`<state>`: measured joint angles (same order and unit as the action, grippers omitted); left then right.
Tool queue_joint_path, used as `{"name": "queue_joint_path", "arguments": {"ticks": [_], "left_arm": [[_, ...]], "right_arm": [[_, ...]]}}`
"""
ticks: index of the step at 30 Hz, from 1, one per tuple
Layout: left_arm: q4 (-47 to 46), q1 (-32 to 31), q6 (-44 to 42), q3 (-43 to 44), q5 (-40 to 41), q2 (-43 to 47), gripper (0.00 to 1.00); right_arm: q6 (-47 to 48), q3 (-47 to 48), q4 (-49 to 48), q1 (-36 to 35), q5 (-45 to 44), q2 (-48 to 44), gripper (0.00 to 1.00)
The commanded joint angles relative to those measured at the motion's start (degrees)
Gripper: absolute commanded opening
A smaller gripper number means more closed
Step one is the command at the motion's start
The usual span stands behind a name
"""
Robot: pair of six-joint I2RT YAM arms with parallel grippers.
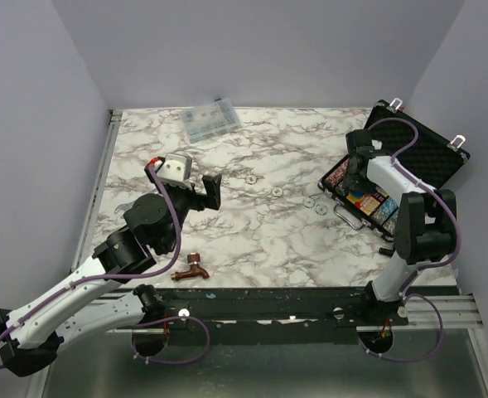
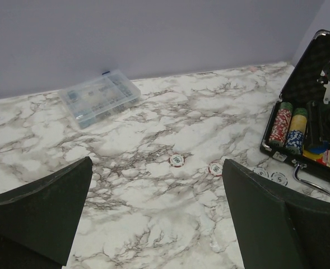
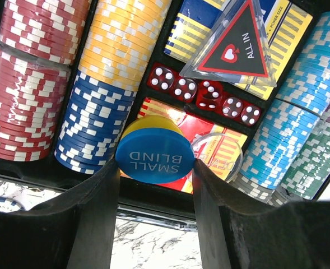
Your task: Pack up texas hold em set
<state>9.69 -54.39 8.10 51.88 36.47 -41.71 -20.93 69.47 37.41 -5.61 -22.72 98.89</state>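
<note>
The texas hold em set's black case (image 1: 432, 154) lies open at the right of the table, its lid (image 2: 310, 67) raised. My right gripper (image 3: 155, 168) hovers over the case's front edge, shut on a blue "SMALL BLIND" disc (image 3: 155, 157). A yellow disc (image 3: 152, 123) shows just behind the blue one, and a clear disc (image 3: 223, 154) lies on the red card box (image 3: 209, 126). Chip rows (image 3: 92, 123), red dice (image 3: 201, 92) and an "ALL IN" triangle (image 3: 232, 45) fill the tray. Several loose chips (image 2: 177, 161) lie mid-table. My left gripper (image 2: 156, 213) stands open above bare marble, left of them.
A clear plastic compartment box (image 1: 210, 120) sits at the back of the table. A copper faucet (image 1: 192, 268) lies near the front edge, by the left arm's base. Walls close the table on the left, back and right.
</note>
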Motion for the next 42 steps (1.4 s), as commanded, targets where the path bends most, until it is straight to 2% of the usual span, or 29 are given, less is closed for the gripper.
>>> {"name": "queue_joint_path", "arguments": {"ticks": [1, 11, 17, 31, 33, 38, 42], "left_arm": [[0.9, 0.1, 1.0, 1.6, -1.9, -0.5, 0.99], [1.6, 0.1, 1.3, 2.2, -2.1, -2.0, 0.99], [1.9, 0.2, 1.6, 2.4, -2.4, -2.5, 0.99], [2.4, 0.2, 1.5, 2.8, -2.2, -2.1, 0.99], [1.5, 0.2, 1.4, 2.0, -2.2, -1.7, 0.99], [2.5, 0.2, 1.8, 2.9, -3.0, -2.0, 0.99], [2.4, 0.2, 1.8, 2.8, -2.6, -2.4, 0.99]], "right_arm": [[0.1, 1.2, 0.7, 0.2, -1.9, 1.2, 0.37], [-0.1, -1.4, 0.6, 0.1, 0.0, -1.5, 0.45], [0.3, -0.9, -0.7, 0.2, 0.9, -0.8, 0.56], [1.2, 0.8, -1.0, -0.1, 5.1, -4.4, 0.66], [1.7, 0.7, -1.1, -1.7, 6.4, -6.4, 0.67], [3.0, 0.3, -1.1, -6.7, 10.4, -9.5, 0.82], [3.3, 1.5, 2.5, -12.5, 13.7, -5.9, 0.84]]}}
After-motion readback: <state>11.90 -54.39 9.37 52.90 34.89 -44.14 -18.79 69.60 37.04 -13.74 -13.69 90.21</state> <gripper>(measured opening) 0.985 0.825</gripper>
